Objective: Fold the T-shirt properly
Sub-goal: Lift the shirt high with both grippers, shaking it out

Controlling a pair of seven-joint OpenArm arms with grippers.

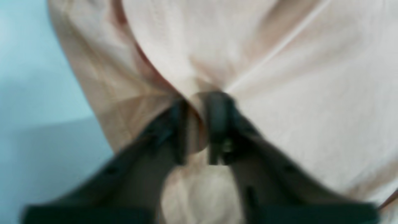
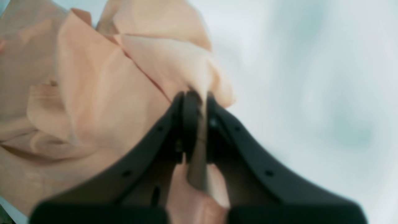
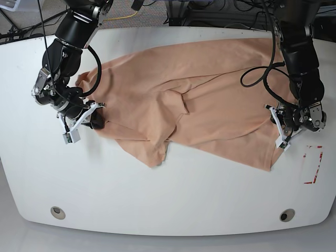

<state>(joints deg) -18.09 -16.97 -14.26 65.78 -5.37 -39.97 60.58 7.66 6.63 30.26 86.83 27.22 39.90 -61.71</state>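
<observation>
Spread wrinkled across the white bench [image 3: 157, 210], the soft, light T-shirt [image 3: 210, 105] is pinched at opposite edges: left claw [image 1: 199, 124] and right claw [image 2: 199, 124] each clamp thin fabric.

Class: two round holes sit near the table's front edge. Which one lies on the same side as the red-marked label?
The round hole at the base view's right: the red-marked label lies just above it.

The middle of the white table [image 3: 168, 210] is covered by the spread T-shirt [image 3: 210, 105], from near the far edge down to the centre. Bare surface is left along the near side. The cloth's two ends are occupied by the left gripper [image 3: 281, 125] and the right gripper [image 3: 97, 119].
</observation>
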